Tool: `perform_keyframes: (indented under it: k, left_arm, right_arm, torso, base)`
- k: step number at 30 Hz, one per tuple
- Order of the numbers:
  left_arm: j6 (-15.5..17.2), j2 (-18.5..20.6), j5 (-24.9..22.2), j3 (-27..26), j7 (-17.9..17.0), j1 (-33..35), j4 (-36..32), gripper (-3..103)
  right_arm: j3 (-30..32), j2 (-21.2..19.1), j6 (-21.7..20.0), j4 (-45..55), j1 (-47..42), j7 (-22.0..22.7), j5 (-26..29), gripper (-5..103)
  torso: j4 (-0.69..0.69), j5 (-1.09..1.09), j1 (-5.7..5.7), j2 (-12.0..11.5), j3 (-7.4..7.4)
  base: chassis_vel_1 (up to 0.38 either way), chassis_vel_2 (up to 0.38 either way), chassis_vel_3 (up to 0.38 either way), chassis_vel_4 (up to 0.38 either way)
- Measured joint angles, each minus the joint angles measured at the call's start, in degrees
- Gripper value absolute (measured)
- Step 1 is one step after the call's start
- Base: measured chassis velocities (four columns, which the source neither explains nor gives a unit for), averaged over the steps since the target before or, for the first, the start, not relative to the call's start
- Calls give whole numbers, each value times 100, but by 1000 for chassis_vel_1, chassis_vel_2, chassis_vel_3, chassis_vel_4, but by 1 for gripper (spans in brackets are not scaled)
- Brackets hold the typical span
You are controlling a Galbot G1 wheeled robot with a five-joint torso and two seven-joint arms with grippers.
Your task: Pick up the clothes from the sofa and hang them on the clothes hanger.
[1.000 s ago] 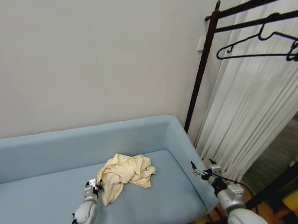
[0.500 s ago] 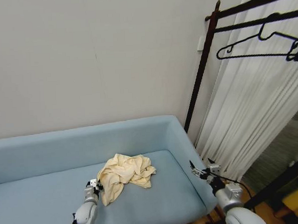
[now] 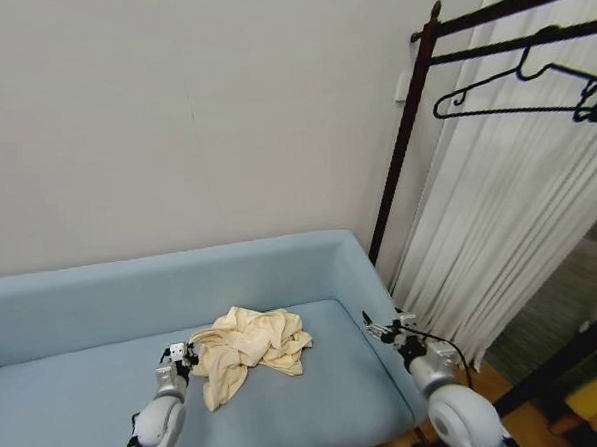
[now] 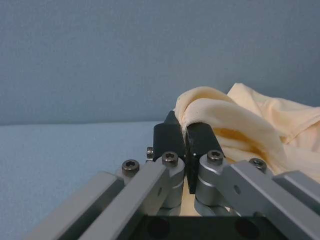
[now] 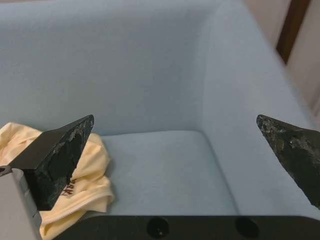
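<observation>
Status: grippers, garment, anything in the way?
Left gripper shut on edge of crumpled pale-yellow cloth garment, lying on light-blue sofa. Right gripper open, over sofa's right end. Black hanger bare on dark rack.

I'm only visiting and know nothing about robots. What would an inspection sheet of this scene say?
Surface: light blue sofa against a pale wall.
Job's things: cream garment crumpled on the seat; black hanger on the dark rack, nothing hung on it.
Clutter: nothing seen.
Grippers: left gripper has its fingers shut on a fold of the garment; right gripper is open above the seat's right end, apart from the garment.
Cables: thin dark cable beside the right arm.
Surroundings: white curtain behind the rack.
</observation>
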Motion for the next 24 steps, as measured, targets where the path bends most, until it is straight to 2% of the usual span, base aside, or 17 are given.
perform_keyframes:
  k: [2, 8, 11, 13, 14, 19, 24]
  left_arm:
    - [31, 8, -59, 27, -41, 10, -209, 1]
    - [56, 21, -110, 156, -45, 3, -462, 1]
    - [108, 55, -130, 186, -89, -19, -622, 1]
    - [191, 118, -207, 182, -179, -26, -869, 1]
    - [191, 118, -207, 182, -179, -26, -869, 1]
    - [276, 258, -367, 113, -283, 48, -1325, 1]
    - [315, 371, -479, 76, -325, 51, -1587, 1]
  right_arm:
    - [-589, -144, -9, -343, 372, 148, 136, 100]
    - [-1221, -134, -42, -820, 960, 386, 372, 100]
    - [-1713, 7, -107, -1247, 1513, 656, 621, 100]
    - [-2288, 225, -117, -1860, 2089, 886, 754, 100]
    - [-2288, 225, -117, -1860, 2089, 886, 754, 100]
    - [-3082, 611, -114, -2673, 2880, 1084, 963, 100]
    - [-3480, 910, -59, -3278, 3294, 1135, 1020, 100]
  torso:
    - [1, 0, 0, 0, 0]
    - [-3, 0, 0, 0, 0]
    - [0, -2, 0, 0, 0]
    - [0, 0, 0, -1, 1]
    - [0, 0, 0, -1, 1]
    - [2, -1, 0, 0, 0]
    - [-1, -2, 0, 0, 0]
  base:
    - [0, 0, 0, 0]
    - [0, 0, 0, 0]
    - [0, 0, 0, 0]
    - [0, 0, 0, 0]
    - [0, 0, 0, 0]
    - [0, 0, 0, 0]
    - [0, 0, 0, 0]
